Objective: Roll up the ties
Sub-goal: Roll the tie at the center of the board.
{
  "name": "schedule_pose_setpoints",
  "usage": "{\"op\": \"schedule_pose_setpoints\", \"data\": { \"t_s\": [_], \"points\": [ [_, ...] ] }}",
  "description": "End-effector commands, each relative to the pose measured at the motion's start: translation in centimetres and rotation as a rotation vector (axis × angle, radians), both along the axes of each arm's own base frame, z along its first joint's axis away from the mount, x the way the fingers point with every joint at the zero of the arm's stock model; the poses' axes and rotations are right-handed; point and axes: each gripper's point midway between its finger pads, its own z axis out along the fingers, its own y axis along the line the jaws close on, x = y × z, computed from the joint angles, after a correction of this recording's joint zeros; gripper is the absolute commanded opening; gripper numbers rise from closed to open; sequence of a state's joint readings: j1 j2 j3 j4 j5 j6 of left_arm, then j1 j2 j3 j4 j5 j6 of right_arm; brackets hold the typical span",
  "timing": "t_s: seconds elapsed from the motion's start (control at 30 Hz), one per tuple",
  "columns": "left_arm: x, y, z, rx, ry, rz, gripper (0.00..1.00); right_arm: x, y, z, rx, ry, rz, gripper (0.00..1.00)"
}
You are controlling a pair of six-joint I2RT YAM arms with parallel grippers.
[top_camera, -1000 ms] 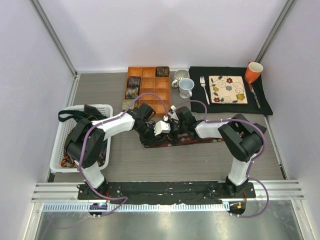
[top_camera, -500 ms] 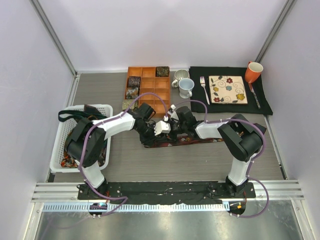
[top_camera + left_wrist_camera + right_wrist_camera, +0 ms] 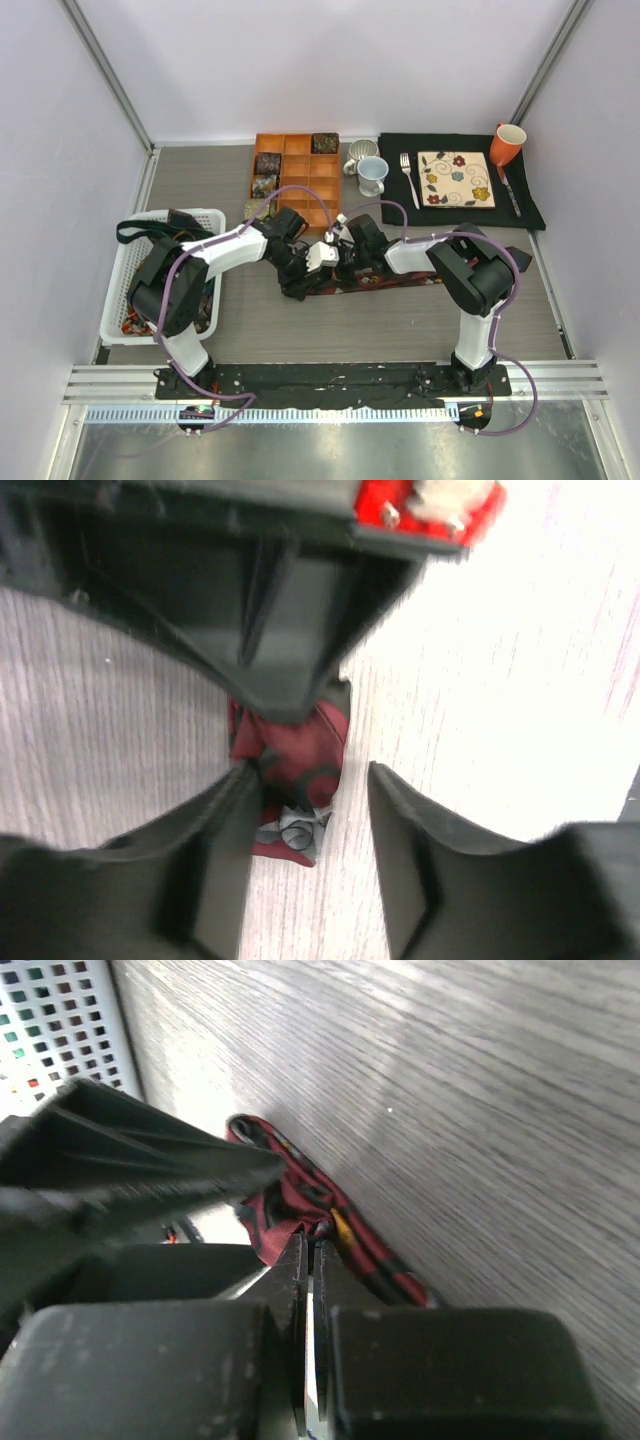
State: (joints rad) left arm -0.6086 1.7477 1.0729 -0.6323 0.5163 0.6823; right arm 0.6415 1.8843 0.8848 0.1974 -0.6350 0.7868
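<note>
A maroon patterned tie [image 3: 385,280] lies flat across the table's middle, running right from the two grippers. My left gripper [image 3: 300,285] is open over the tie's left end [image 3: 290,780], its left finger touching the fabric. My right gripper [image 3: 340,262] is shut on the tie [image 3: 300,1200], pinching the fabric at its fingertips right beside the left gripper. Rolled ties [image 3: 266,163] sit in compartments of the orange tray [image 3: 300,180]. More ties [image 3: 140,232] hang from the white basket [image 3: 125,275].
Two mugs [image 3: 368,170] stand right of the orange tray. A black placemat [image 3: 530,205] at the back right holds a floral plate [image 3: 455,179], fork, knife and an orange mug [image 3: 506,143].
Neither gripper has shifted sideways along the tie's end. The right gripper has dropped a little toward the table.
</note>
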Motion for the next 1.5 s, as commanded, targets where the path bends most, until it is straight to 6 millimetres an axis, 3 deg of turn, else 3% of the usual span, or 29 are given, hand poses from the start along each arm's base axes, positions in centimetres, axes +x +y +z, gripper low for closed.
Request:
{"op": "schedule_pose_setpoints", "data": {
  "t_s": [0.0,0.13,0.47,0.57,0.8,0.97,1.13,1.27,1.33,1.37,1.47],
  "points": [
    [0.3,1.4,0.8,-0.026,-0.045,0.038,0.61,0.0,-0.6,-1.2,-0.073,-0.033,0.033,0.01],
    [0.7,1.6,1.8,-0.048,-0.109,0.028,0.73,0.3,-0.6,-1.7,-0.090,-0.042,0.025,0.01],
    [2.0,0.0,0.5,0.034,-0.159,-0.008,0.77,0.9,0.1,-1.3,-0.080,-0.065,0.037,0.01],
    [1.9,-0.3,-0.1,0.057,-0.154,-0.015,0.71,0.9,0.3,-0.9,-0.076,-0.073,0.041,0.01],
    [0.7,0.2,-1.1,0.110,-0.149,-0.040,0.34,1.1,1.1,0.7,-0.050,-0.090,0.045,0.02],
    [0.2,0.9,-1.8,0.133,-0.138,-0.028,0.25,0.8,1.2,2.4,0.001,-0.083,0.031,0.30],
    [0.3,0.6,-1.9,0.126,-0.129,-0.010,0.24,-0.3,1.1,2.4,0.052,-0.024,0.020,0.36],
    [0.3,0.6,-2.0,0.128,-0.123,-0.003,0.22,-0.3,1.5,2.4,0.083,-0.019,0.019,0.32],
    [0.3,0.6,-1.9,0.128,-0.123,-0.003,0.22,-0.1,1.5,2.0,0.081,-0.019,0.015,0.23],
    [0.2,0.6,-1.9,0.127,-0.123,-0.005,0.23,0.0,1.5,1.8,0.073,-0.024,0.017,0.12],
    [-0.3,0.7,-1.7,0.117,-0.112,-0.022,0.27,0.4,1.2,0.9,0.018,-0.022,0.013,0.01]
  ]
}}
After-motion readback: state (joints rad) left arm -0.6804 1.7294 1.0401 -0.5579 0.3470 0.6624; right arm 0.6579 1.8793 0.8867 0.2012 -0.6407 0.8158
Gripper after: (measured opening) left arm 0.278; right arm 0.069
